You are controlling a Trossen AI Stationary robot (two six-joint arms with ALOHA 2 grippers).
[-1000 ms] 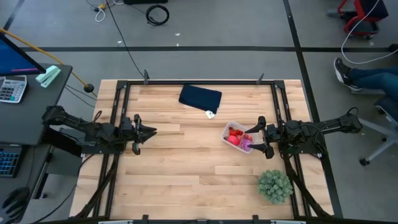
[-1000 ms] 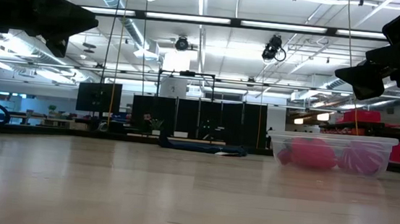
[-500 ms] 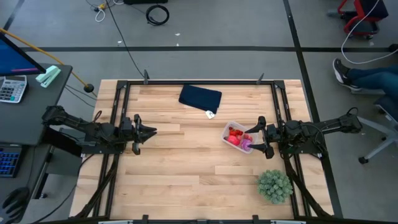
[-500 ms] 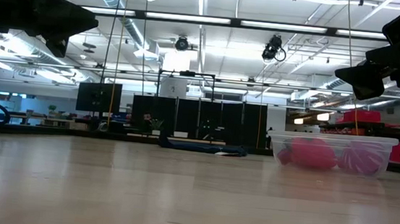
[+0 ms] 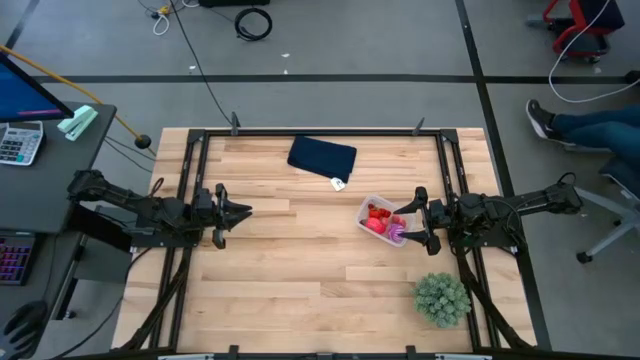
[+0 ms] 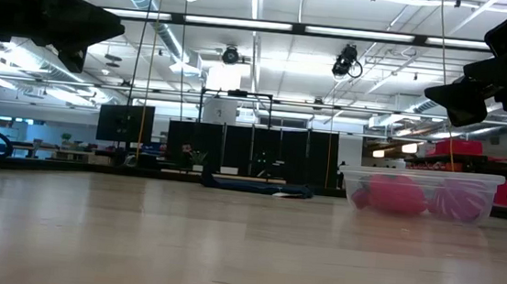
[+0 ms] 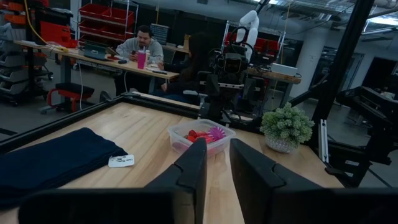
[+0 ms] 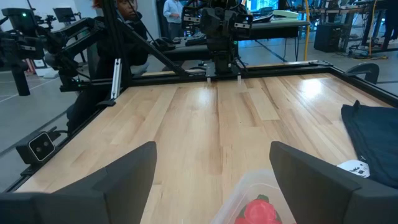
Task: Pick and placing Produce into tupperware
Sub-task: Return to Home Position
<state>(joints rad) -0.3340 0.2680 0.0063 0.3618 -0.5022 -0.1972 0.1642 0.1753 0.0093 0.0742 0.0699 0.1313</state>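
Observation:
The clear tupperware [image 5: 383,220] rests on its base on the wooden table, right of centre. Red, pink and purple produce [image 5: 377,214] lies inside it; in the low view the pieces show through its wall [image 6: 419,193]. My right gripper [image 5: 412,218] hangs level just right of the tupperware, above the table, wide open with nothing between its fingers. Its wrist view shows a corner of the container [image 8: 249,193] below them. My left gripper [image 5: 240,212] waits at the table's left, pointing level toward the tupperware [image 7: 200,135], its fingers [image 7: 194,163] a narrow gap apart and empty.
A dark navy folded cloth [image 5: 322,156] lies at the far middle, with a small white tag [image 5: 338,183] by its near corner. A bushy green plant [image 5: 441,298] stands near the right front. Black frame rails [image 5: 190,180] run along the table's sides. People sit beyond the table.

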